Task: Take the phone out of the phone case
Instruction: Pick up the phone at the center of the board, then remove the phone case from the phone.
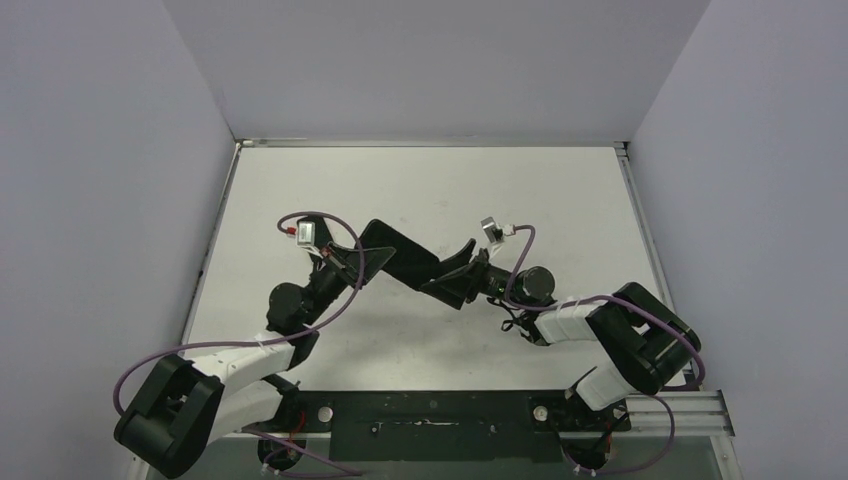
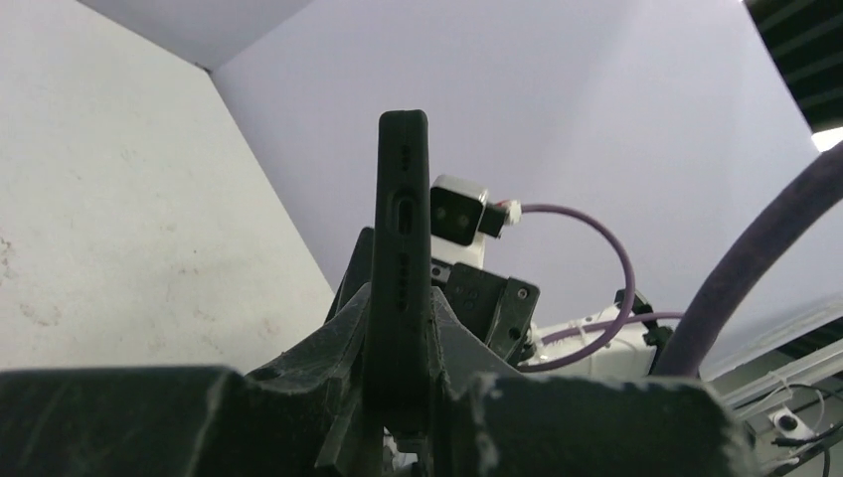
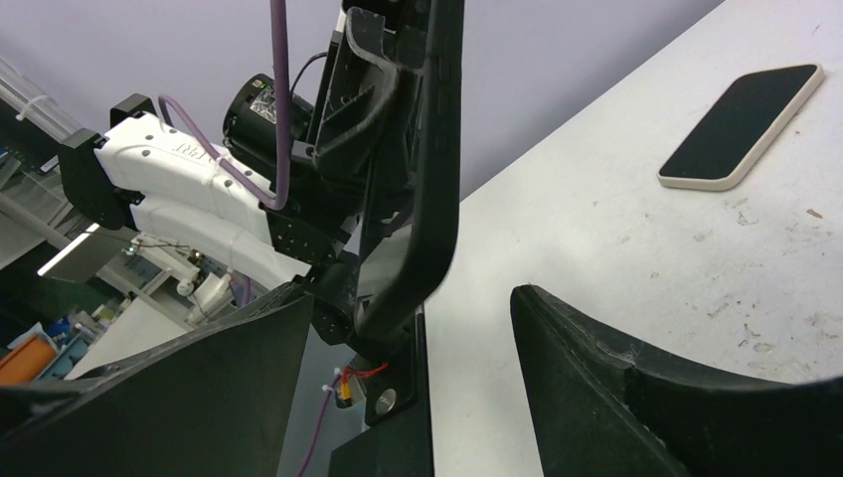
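- Overhead, the left gripper (image 1: 352, 262) is clamping one end of a soft black rubbery phone case (image 1: 400, 250) over the middle of the white table (image 1: 450, 180). The right gripper (image 1: 465, 268) is waiting just beside the other end, jaws spread and gripping nothing.
- Only the right wrist view is fully showing the black-screened, pale-edged phone (image 3: 741, 124), which is lying flat on the table, out of the case and well apart from it.
- Only the left wrist view is showing the case's port cutouts, edge-on.
- Scuffs and specks are marking the table; plain lilac walls (image 1: 430, 60) are enclosing it.
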